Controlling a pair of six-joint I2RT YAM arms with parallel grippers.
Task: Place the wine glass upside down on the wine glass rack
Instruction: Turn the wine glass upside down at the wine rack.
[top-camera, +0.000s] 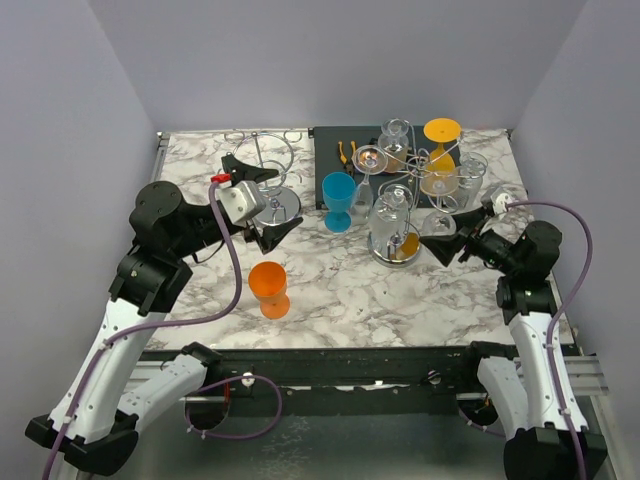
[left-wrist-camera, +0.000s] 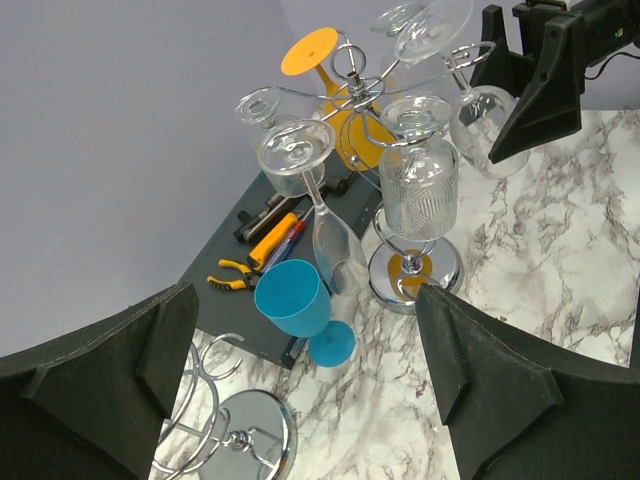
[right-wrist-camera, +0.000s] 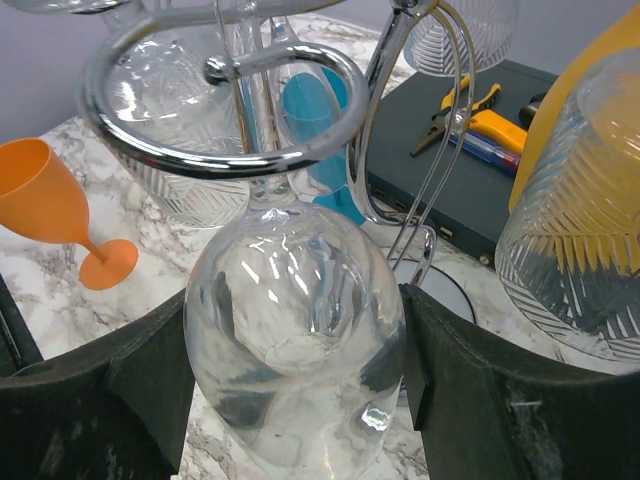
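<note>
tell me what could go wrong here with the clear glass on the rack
The clear smooth wine glass hangs bowl-down, stem in the chrome wire ring, with the right jaws against its bowl: pulling away sideways might drag it off. The ribbed clear glass hangs close beside it, so a swing could knock them together.

Two racks (top-camera: 264, 152), about eight wine glasses (top-camera: 338, 200)

white marble-veined table (top-camera: 340, 300), plain pale lilac walls (top-camera: 330, 60) on three sides, even light

White arms (top-camera: 100, 350), black joints, purple cables (top-camera: 237, 270), black end effector fingers (left-wrist-camera: 500, 390)
</note>
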